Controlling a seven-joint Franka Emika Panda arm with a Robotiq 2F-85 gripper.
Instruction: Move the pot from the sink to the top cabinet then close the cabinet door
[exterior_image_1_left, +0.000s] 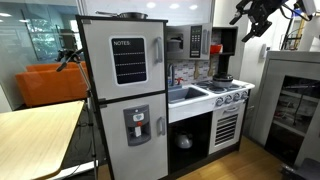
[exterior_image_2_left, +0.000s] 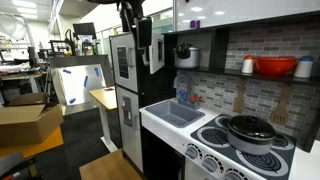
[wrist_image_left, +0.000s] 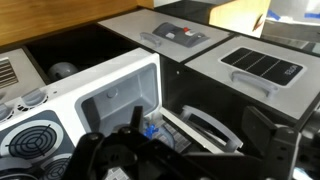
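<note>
The pot, dark, round and lidded, stands in the middle of the stove. It is just beside the sink, not in it. From farther off, in an exterior view, it is only a small dark shape on the stove top.

The cabinet sits right above the stove, next to the microwave. Its front reads as white, and at this size I cannot tell how its door stands. In an exterior view a red bowl rests in a dark recess over the stove, above the brick-patterned back wall.

The hand hangs high over the toy kitchen, well apart from the pot and the cabinet. Its fingers are spread wide and nothing is between them. In an exterior view the hand comes down from the top edge, in front of the fridge.

In the wrist view the hand shows at the bottom edge, looking down into the pale sink basin. A blue part of the tap shows at the basin's near edge. A stove burner lies to the left and the front of the fridge to the right.

A silver pot sits in the open lower compartment under the sink. A wooden table stands beside the fridge, and a cardboard box lies on the floor farther off.
</note>
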